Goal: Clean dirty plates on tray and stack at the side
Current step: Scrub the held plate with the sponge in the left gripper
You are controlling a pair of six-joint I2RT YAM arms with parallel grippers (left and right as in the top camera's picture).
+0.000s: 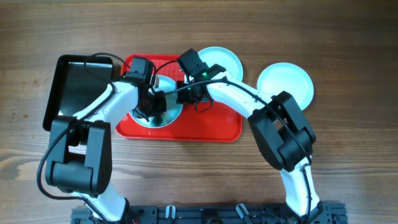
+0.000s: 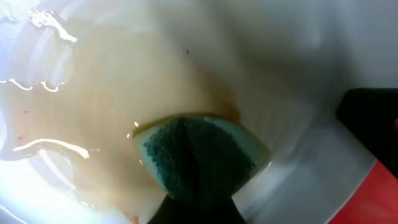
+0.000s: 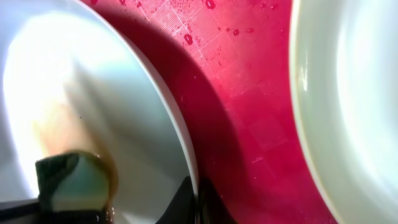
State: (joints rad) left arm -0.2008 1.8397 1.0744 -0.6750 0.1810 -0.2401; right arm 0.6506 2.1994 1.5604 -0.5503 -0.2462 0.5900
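Note:
A dirty plate (image 1: 171, 113) lies on the left half of the red tray (image 1: 208, 126). My left gripper (image 1: 152, 104) is shut on a green sponge (image 2: 199, 155) and presses it onto the plate's near side, which has a brown wet smear. My right gripper (image 1: 187, 93) is shut on that plate's rim (image 3: 186, 155), one finger on each side; the sponge (image 3: 71, 180) shows on the plate in this view too. A second plate (image 1: 221, 61) sits at the tray's far right corner (image 3: 354, 106). A third plate (image 1: 286, 84) lies on the table right of the tray.
A glossy black tray (image 1: 78, 87) lies left of the red tray. The red tray floor (image 3: 239, 93) between the two plates carries water drops. The wooden table (image 1: 348, 155) surrounds both trays.

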